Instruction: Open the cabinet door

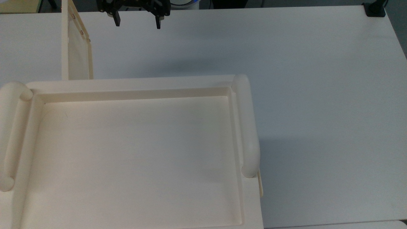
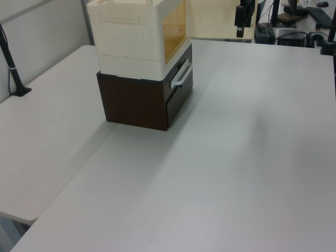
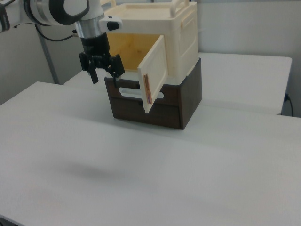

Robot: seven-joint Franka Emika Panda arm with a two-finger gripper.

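In the top view, the cream cabinet fills the lower left, its recessed top flanked by two rounded bar handles. The cabinet door stands swung out from the cabinet's far left corner, running toward the top view's upper edge, with small studs along its free edge. To the right of the door's free edge, and apart from it, the black gripper hangs over the white table, its two fingers spread wide and holding nothing. Bare table stretches from there to the top view's right edge, where a black clamp sits at the far corner.

In the left view, the cabinet sits on a dark brown drawer unit with a pale handle; the door juts from the cabinet toward the left view's right, and the gripper hangs in front of it, just inside its outer end. Wide clear table lies in front.

In the right view, the gripper hangs left of the open front, the door angled outward to its right, a gap between them.
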